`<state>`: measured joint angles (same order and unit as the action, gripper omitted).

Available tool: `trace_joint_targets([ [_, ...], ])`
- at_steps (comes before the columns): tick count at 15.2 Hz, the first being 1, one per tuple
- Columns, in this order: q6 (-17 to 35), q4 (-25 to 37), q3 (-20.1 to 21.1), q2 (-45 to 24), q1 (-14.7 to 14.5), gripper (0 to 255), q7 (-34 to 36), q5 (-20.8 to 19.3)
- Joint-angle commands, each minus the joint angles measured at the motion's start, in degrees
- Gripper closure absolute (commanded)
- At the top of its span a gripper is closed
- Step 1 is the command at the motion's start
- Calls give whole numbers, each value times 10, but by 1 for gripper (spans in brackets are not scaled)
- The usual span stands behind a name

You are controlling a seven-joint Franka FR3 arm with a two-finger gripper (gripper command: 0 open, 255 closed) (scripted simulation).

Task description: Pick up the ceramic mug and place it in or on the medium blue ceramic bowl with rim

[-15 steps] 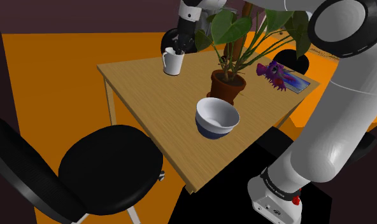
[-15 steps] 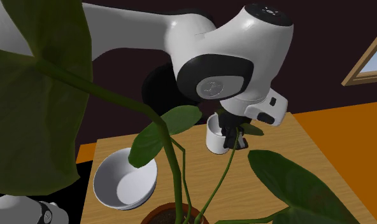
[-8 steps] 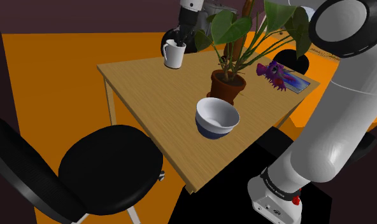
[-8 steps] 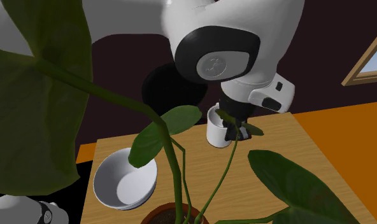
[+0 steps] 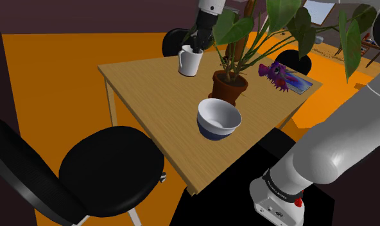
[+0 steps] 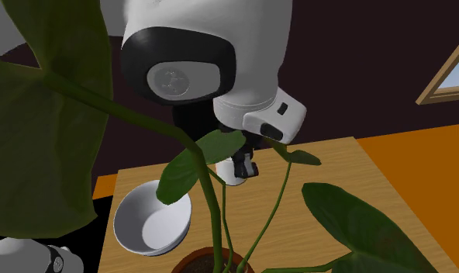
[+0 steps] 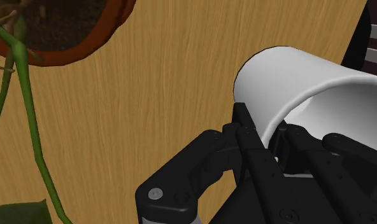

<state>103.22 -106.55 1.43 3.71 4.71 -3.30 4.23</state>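
Nearest you in the shoulder view, the black chair (image 5: 112,168) is cut off by the picture's left edge. On the table (image 5: 150,109) the bowl (image 5: 218,119), blue outside, shows its bare white inside. Just behind it the pot (image 5: 230,86) holds soil and a plant (image 5: 230,24), whose leaves cover part of the arm. At the table's far side the mug (image 5: 190,62) is in the gripper (image 5: 196,49). The wrist view shows the jaws pinching its wall, one finger (image 7: 248,133) outside, the other within. You cannot tell whether its base clears the wood. In the second exterior view a leaf and the wrist hide most of the mug.
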Motion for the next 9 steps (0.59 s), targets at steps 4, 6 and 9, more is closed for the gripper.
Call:
trace_joint_targets([
  [4,-1,-118,-3,119,1,255,-5,2],
  [6,-6,-159,-4,165,2,255,-6,3],
  [9,-20,-215,-6,235,2,255,-8,3],
])
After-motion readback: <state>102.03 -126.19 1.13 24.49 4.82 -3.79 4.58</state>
